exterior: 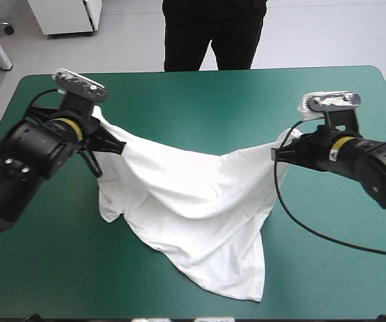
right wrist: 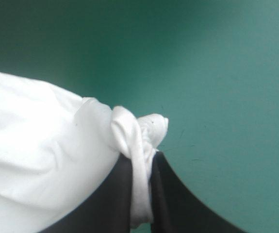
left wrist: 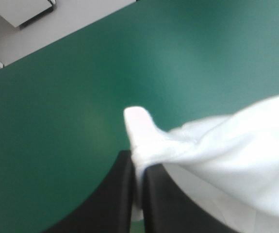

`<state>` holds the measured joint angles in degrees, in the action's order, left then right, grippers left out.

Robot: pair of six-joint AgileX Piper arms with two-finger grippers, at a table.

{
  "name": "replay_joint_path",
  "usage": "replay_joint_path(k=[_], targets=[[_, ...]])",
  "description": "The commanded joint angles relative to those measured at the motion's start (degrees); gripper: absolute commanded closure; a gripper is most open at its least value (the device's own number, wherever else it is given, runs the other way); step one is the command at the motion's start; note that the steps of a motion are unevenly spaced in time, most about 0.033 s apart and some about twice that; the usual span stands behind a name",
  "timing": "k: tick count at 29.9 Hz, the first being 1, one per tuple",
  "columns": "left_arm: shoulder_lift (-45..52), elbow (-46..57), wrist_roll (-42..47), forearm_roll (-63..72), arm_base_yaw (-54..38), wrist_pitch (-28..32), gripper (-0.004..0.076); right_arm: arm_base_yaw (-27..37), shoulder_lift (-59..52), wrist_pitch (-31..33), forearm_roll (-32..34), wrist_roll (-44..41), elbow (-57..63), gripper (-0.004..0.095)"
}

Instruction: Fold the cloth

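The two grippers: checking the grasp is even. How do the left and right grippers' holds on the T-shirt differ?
The left gripper pinches a smooth, flat tab of the T-shirt; the right gripper pinches a bunched, wrinkled wad. The left gripper appears slightly nearer the teal-green cover's far edge than the right. Both are shut on the T-shirt, holding it raised.
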<state>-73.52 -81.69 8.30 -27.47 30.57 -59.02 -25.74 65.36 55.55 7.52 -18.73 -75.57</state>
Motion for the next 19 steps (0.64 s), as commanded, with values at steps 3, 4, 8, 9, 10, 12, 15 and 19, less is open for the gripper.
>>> replay_joint_path(k=[3, 4, 8, 9, 10, 12, 15, 19], targets=[[-8.5, 0.3, 3.2, -2.6, -2.4, 9.5, 0.0733, -0.1, 7.8, -7.7, 4.5, -1.3, -0.7, 0.0925], [-10.3, 0.1, 3.2, -1.8, -3.4, 11.2, 0.0733, 0.0, 9.6, -8.5, 5.4, -2.4, -0.8, 0.0925], [-15.7, 0.1, 3.2, 3.7, -7.1, 14.4, 0.0733, 2.8, 15.7, -10.7, 6.2, -4.5, -0.8, 0.0925], [-16.8, 0.1, 3.2, 4.9, -7.9, 14.4, 0.0733, 4.2, 16.8, -11.0, 5.3, -4.5, -0.8, 0.0925], [-17.8, 0.1, 3.2, 6.2, -8.9, 14.4, 0.0733, 5.8, 18.0, -11.4, 3.8, -4.5, -0.8, 0.0925], [-19.3, 0.1, 2.5, 8.2, -10.5, 14.7, 0.0733, 8.4, 20.1, -12.0, 0.0, -2.6, -0.8, 0.0925], [-20.9, 0.1, 2.6, 10.2, -12.1, 17.3, 0.0733, 11.6, 23.3, -12.1, -4.4, 1.8, -1.0, 0.0925], [-23.0, 0.1, 3.9, 10.8, -13.6, 20.6, 0.0733, 14.6, 27.0, -11.7, -7.5, 4.8, -2.3, 0.0925]])
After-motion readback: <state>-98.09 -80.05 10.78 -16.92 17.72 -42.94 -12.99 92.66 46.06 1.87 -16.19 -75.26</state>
